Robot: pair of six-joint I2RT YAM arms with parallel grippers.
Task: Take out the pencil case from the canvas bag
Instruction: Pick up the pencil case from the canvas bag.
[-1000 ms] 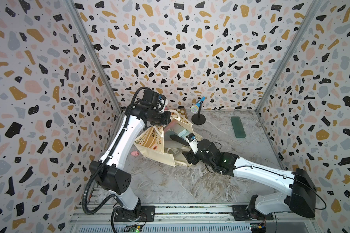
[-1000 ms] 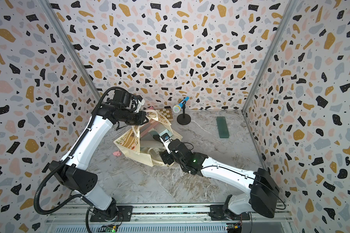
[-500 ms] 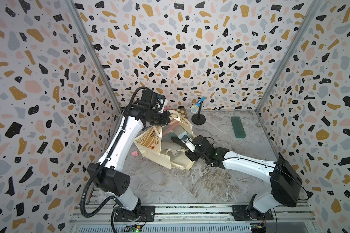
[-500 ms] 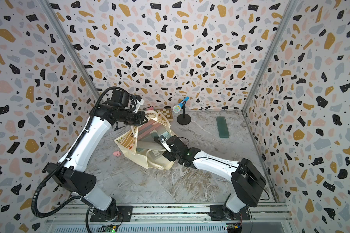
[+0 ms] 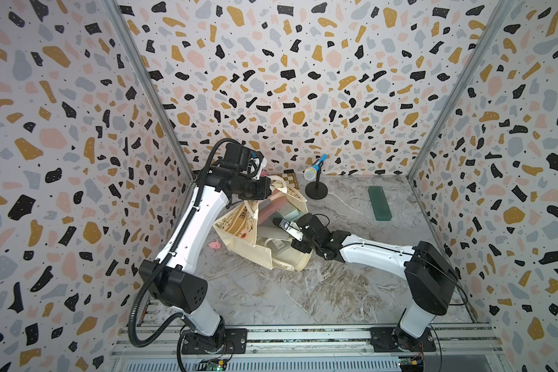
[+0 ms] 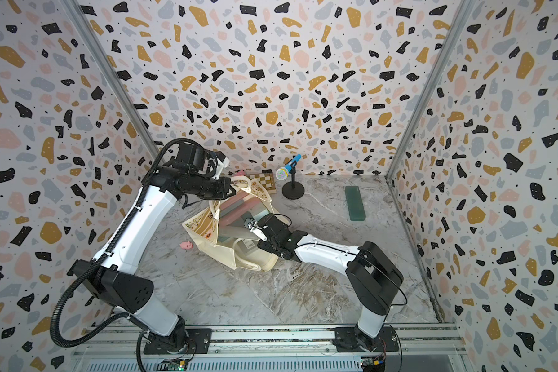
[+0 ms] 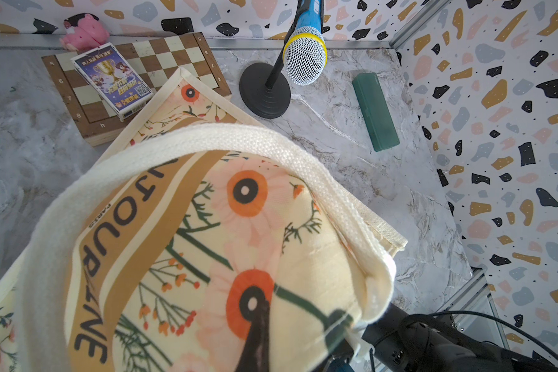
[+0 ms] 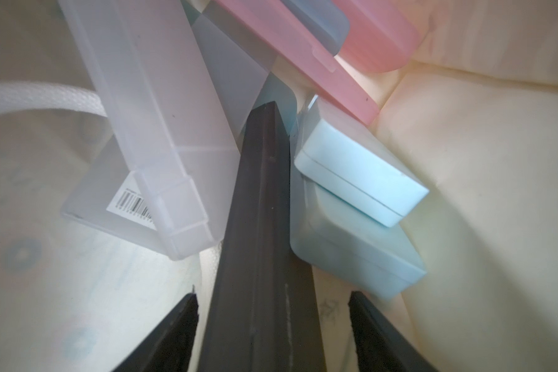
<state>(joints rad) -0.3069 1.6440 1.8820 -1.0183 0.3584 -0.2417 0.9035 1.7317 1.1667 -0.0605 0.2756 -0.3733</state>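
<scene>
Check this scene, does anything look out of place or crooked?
The canvas bag lies slumped on its side, one edge held by the left claw, with a clear case, a pink case and a pale blue case jammed crisscross inside. One bag corner overlaps the chessboard, where a card box sits askew.

The canvas bag (image 5: 239, 225) gapes, its rim lifted by the left hand (image 5: 266, 193); inside, a clear case (image 8: 149, 112), pink case (image 8: 303, 64) and pale blue case (image 8: 358, 170) crowd it, leaving one narrow gap; the near counter (image 5: 271, 290) lies free; a microphone stand (image 5: 316, 190) and green case (image 5: 379, 203) stand farther back.

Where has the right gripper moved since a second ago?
Yes. The right gripper went deeper into the canvas bag, leftward away from the microphone stand.
</scene>
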